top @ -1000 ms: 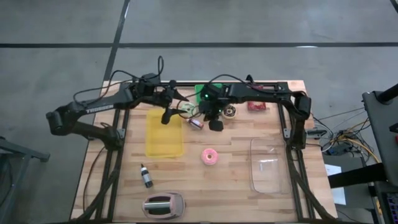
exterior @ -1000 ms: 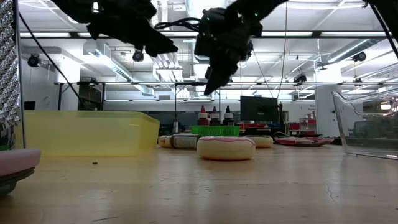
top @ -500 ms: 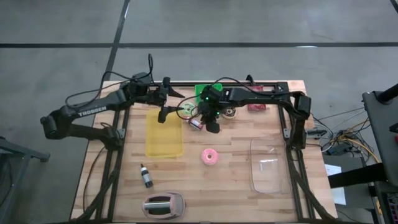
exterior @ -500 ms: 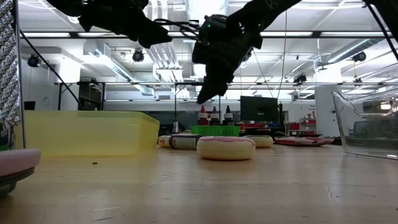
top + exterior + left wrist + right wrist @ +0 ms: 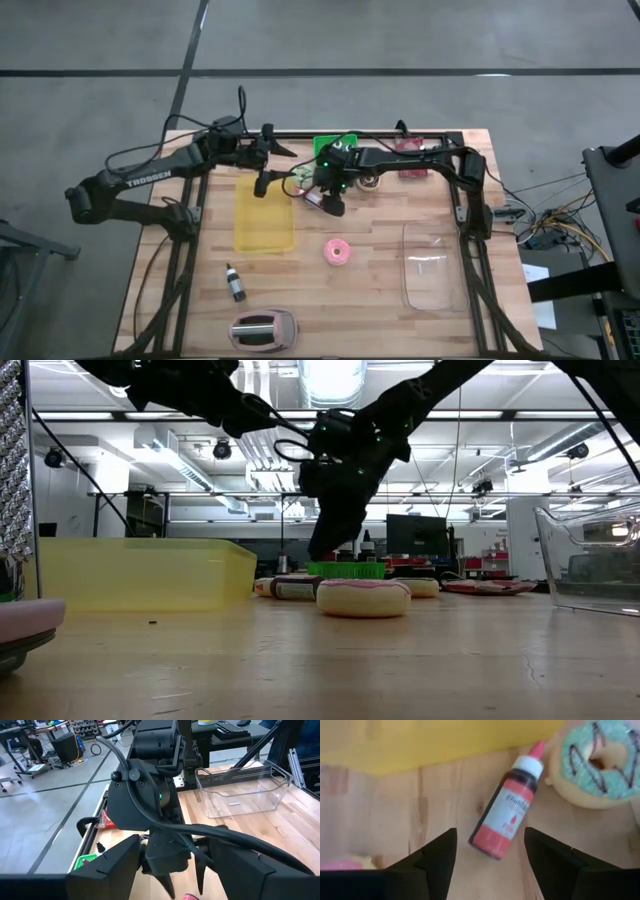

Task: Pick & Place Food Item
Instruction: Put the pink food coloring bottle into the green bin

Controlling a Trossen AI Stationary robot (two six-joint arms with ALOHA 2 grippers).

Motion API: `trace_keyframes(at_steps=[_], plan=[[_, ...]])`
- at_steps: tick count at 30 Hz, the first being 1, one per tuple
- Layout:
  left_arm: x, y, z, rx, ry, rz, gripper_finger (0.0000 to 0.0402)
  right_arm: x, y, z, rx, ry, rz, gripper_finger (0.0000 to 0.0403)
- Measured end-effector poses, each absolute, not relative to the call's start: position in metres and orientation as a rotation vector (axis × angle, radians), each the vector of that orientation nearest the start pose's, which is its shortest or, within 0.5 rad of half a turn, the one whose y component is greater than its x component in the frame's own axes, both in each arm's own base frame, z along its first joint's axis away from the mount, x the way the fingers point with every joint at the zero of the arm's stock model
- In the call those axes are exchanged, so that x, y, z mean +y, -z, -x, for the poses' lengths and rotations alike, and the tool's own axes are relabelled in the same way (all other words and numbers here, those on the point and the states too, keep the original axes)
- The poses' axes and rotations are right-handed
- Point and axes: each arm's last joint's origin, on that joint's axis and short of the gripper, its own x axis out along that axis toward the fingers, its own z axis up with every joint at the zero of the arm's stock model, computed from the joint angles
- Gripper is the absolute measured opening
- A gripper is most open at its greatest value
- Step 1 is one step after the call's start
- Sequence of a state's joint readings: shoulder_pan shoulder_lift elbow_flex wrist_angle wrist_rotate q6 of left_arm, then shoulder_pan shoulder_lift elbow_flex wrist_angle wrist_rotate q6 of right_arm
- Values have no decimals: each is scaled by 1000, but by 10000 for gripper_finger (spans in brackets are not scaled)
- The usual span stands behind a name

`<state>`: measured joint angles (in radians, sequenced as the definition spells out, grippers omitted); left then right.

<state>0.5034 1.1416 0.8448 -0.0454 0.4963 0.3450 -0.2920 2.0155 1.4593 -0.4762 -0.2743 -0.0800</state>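
Note:
A red food-colouring bottle (image 5: 507, 817) lies on its side on the table (image 5: 390, 235), next to the yellow bin (image 5: 264, 215). A teal-iced donut (image 5: 594, 762) lies just beyond its cap, and a pink-iced donut (image 5: 338, 251) lies nearer the front. My right gripper (image 5: 490, 865) hangs open just above the bottle, a finger on either side and touching nothing; the low view shows the right gripper (image 5: 325, 545) clear of the table. My left gripper (image 5: 262, 185) hovers open over the bin's far end, high up.
A clear bin (image 5: 432, 265) stands at the right. At the far edge are a green basket (image 5: 335, 148), a chocolate donut (image 5: 370, 180) and a red packet (image 5: 413, 170). Near the front lie a small dark bottle (image 5: 236, 283) and a pink toaster (image 5: 263, 330).
My right gripper has opened from shut and gone down and toward the table's left, coming over the red bottle. My left gripper has shifted slightly toward the left. Nothing on the table has moved.

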Motion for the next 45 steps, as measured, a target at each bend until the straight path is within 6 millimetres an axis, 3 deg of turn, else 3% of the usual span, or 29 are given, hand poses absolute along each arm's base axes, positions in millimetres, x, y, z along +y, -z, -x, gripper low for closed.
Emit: trace_keyframes(at_steps=[6,14,19,26,39,45], plan=[[111,-303,-220,283,13,-212,243,-115,-177,-407,983,8,-237,235],[107,-328,-185,222,-75,-265,243,-113,-162,-402,966,21,-254,235],[101,-323,-172,213,-89,-251,243,-114,-161,-404,924,19,-247,235],[99,-311,-169,197,-96,-226,243,-113,-161,-405,913,1,-279,235],[100,-309,-169,177,-106,-219,243,-116,-127,-417,978,2,-308,237],[101,-308,-168,179,-110,-218,243,-116,-120,-419,992,11,-290,207]])
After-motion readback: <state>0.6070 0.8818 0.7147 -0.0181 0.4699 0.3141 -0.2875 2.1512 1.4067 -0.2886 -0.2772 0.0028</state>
